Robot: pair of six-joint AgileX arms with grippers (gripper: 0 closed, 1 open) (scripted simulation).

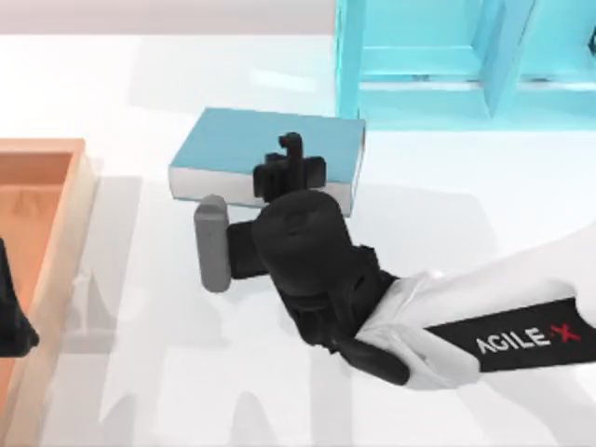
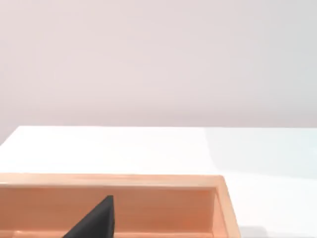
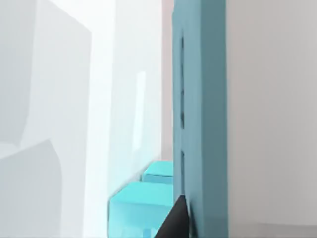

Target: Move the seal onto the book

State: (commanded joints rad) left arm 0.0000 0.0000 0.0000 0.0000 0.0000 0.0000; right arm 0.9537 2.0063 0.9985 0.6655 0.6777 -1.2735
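Note:
The teal-blue book [image 1: 233, 140] is held up off the white table behind the middle, its white page edges facing the front. My right gripper [image 1: 291, 166] holds the book by its front edge, with the black wrist and white arm reaching in from the lower right. The seal is hidden. My left arm [image 1: 11, 321] stays parked at the far left edge, over the wooden tray.
A wooden tray [image 1: 58, 177] sits along the table's left side, and its rim [image 2: 148, 180] fills the low part of the left wrist view. A light cyan shelf unit [image 1: 438, 65] stands at the back right, close behind the book.

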